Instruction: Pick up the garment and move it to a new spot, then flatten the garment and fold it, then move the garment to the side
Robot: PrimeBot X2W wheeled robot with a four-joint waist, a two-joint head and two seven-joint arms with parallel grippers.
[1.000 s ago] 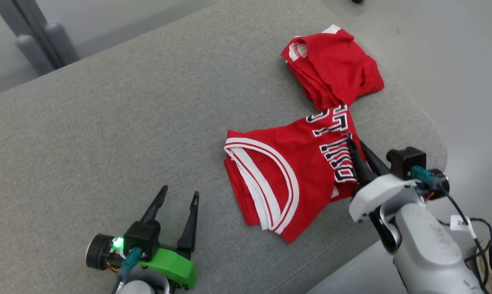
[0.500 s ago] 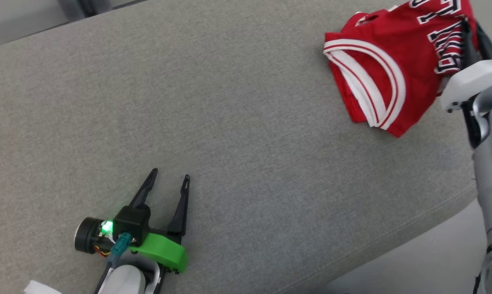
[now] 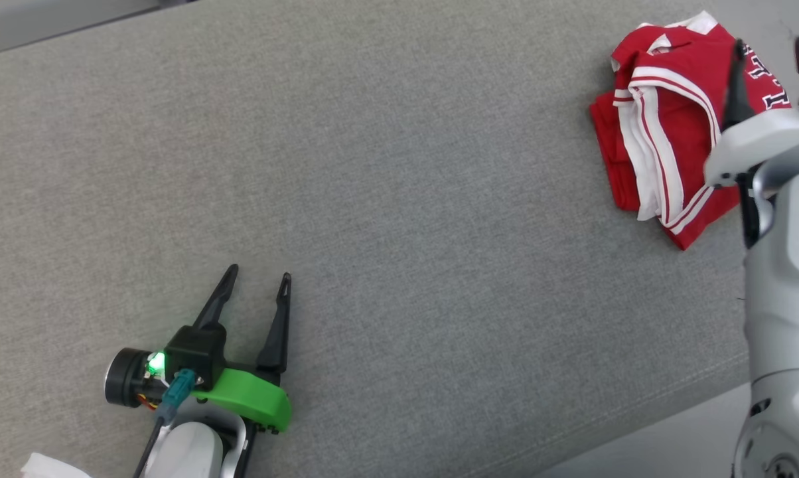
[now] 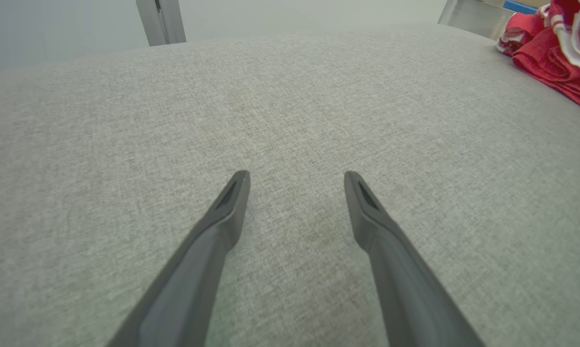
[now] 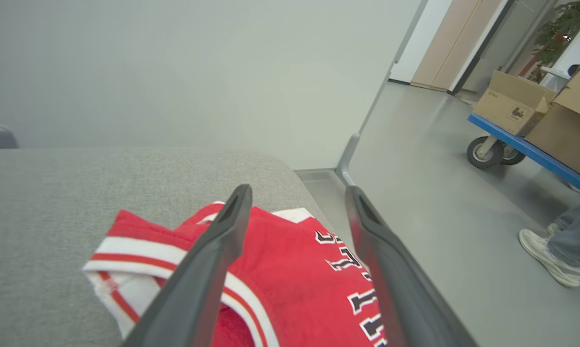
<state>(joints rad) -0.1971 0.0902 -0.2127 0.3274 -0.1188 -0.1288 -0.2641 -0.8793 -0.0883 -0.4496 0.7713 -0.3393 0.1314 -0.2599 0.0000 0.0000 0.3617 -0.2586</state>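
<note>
Looking like an office or lab workspace. Facing a bare pale wall (image 5: pixel 174 72) and standing on a smooth grey floor (image 5: pixel 439 231). Noting cardboard boxes (image 5: pixel 511 103) riding on a blue wheeled cart (image 5: pixel 535 154), light wood door panels (image 5: pixel 444 43) behind them, a leafy plant (image 5: pixel 564 24) in the far corner. Spotting a person's sneaker (image 5: pixel 545 253) near the cart. Looking down on a broad grey upholstered surface (image 3: pixel 373 166).

You see the red garment (image 3: pixel 665 143) with white stripes and black letters. It is folded and a bit lumpy. It lies partly on another folded red garment on the grey tabletop (image 3: pixel 399 166) just under your right claw (image 3: pixel 770 43), far from your left claw (image 3: pixel 258 272).
</note>
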